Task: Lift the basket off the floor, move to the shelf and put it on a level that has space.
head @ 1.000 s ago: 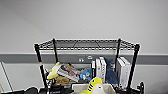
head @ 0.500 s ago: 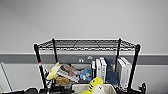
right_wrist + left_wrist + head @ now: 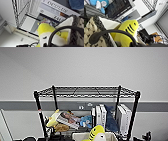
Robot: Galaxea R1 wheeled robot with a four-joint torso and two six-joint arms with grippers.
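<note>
Basket (image 3: 110,135) is showing at the bottom edge of my head view, just in front of the shelf (image 3: 86,109) and level with its book tier. I am seeing its cream wall and little else there. A yellow plush shark (image 3: 96,133) with dark stripes is sticking up out of it, white belly forward.

From the left wrist camera I am looking along the chequered weave and the dark braided rim of the basket (image 3: 102,27), with the shark (image 3: 126,31) leaning against the pale lining. A black basket handle is arching across in front. The right wrist camera is giving me the other side: the rim (image 3: 75,28), the shark's head (image 3: 46,31), another dark handle loop. Both pincers are holding the basket, though I cannot tell how far either is open.

Behind the basket, the tier is carrying upright white books (image 3: 99,115), a dark blue plush, a blue toy (image 3: 86,120), a magazine lying slanted, and a yellow soft toy (image 3: 53,120). One spine in the right wrist view is reading OCULUS (image 3: 58,6).

Above that, the top level (image 3: 86,91) is sitting as a flat wire grid across the four posts. A grey wall with a darker band is standing behind the rack.
</note>
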